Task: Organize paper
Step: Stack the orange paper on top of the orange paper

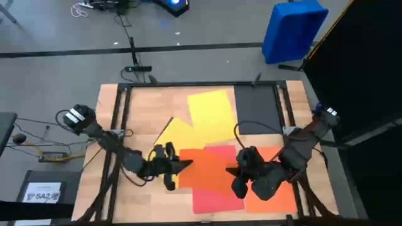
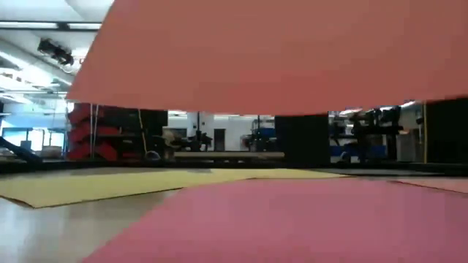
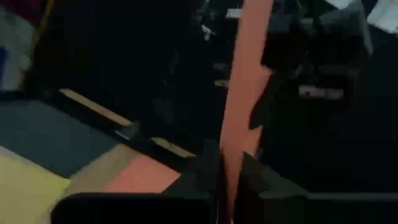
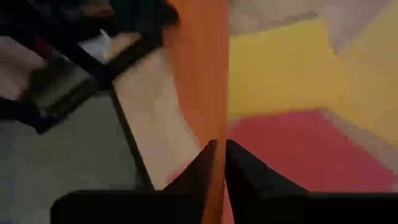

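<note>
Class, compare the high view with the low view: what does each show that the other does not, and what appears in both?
Only the high view shows the left claw and right claw, both shut on one orange sheet, plus the dark sheet and blue bin. Only the low view shows the room behind the table. Both share the lifted orange sheet, the yellow paper and the red sheet.
</note>
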